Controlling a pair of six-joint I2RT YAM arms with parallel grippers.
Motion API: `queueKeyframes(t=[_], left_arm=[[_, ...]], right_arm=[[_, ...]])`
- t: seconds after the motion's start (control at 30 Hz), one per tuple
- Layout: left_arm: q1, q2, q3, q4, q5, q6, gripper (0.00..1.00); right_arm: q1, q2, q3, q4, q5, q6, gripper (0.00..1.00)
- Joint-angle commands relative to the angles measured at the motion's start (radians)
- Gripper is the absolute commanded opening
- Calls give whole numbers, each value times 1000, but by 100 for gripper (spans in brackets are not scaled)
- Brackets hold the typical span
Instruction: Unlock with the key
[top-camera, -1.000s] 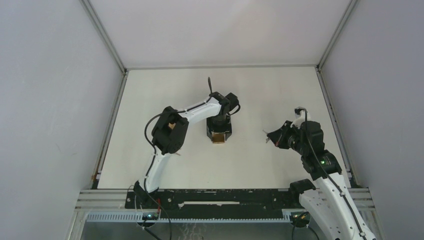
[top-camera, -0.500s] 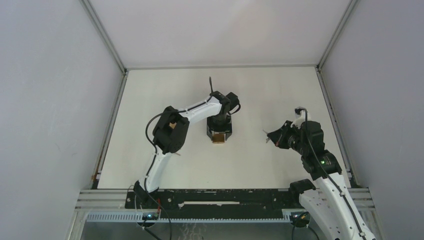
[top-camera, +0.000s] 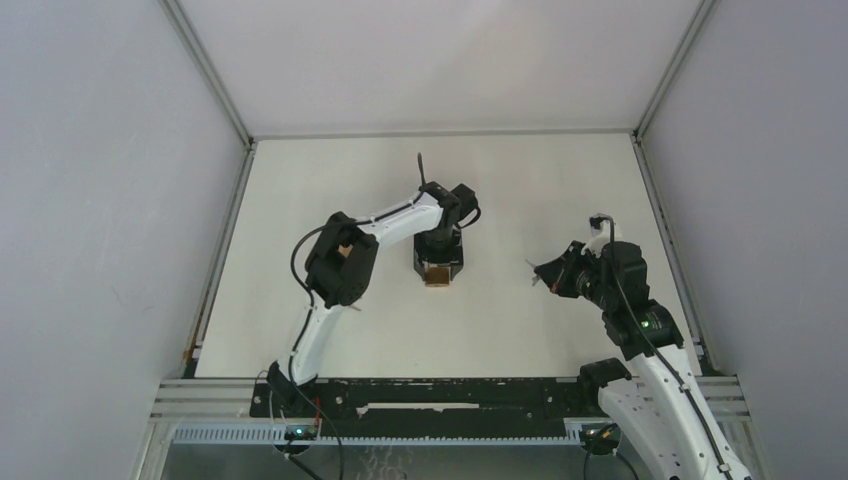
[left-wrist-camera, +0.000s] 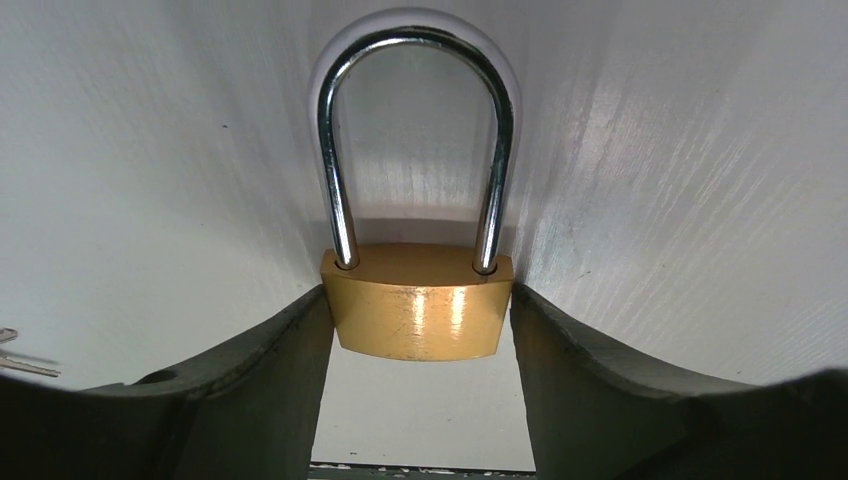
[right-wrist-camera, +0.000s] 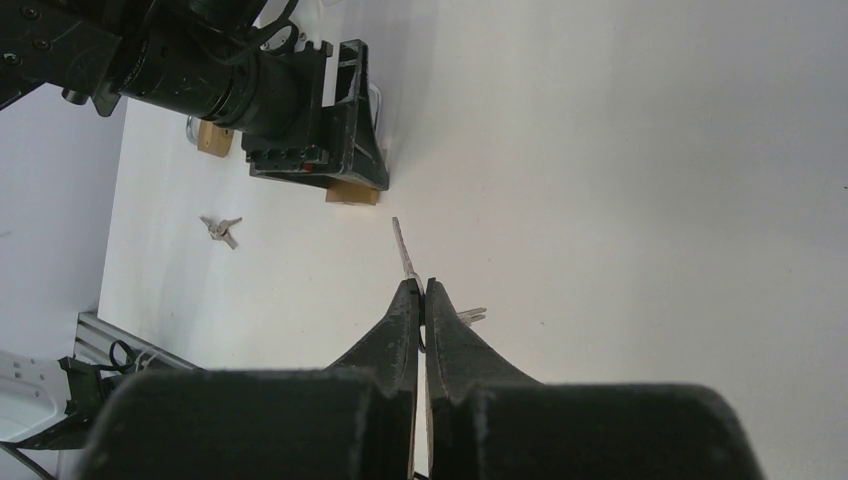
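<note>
You overlook the table from high behind; both wrist views face the padlock, the left closest.

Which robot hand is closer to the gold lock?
Left. The left gripper has the padlock between its open fingers. The right gripper, pinching the key, is off to the side, clearly apart from it.

left arm stretched out mid-table, elbow bent, wrist hooked back toward the base; left gripper spread wide, both fingers beside the padlock, not yet gripping it; right arm tucked near its base, right gripper aimed left, pinched tight on the key
</note>
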Motion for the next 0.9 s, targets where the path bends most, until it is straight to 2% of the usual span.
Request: queueKeyframes(t=[0.0,0.47,0.57,0.7,0.87], left_arm=[[17,38,22,24,-72,3,69],[18,29,-21,56,-32,-3,67],[16,28,-36,70,-19,-6,61],[16,22,-48,88,-11,-15,44],[16,-45,-87,129,-19,-36,33]], right_arm=[[-13,-3,4,36,-8,-22,0],[-14,0,4,35,-8,-21,0],[-14,0,4,36,-8,-21,0],[-16,-1,3,35,-11,-20,0],[-15,-6,5,36,-17,-19,0]])
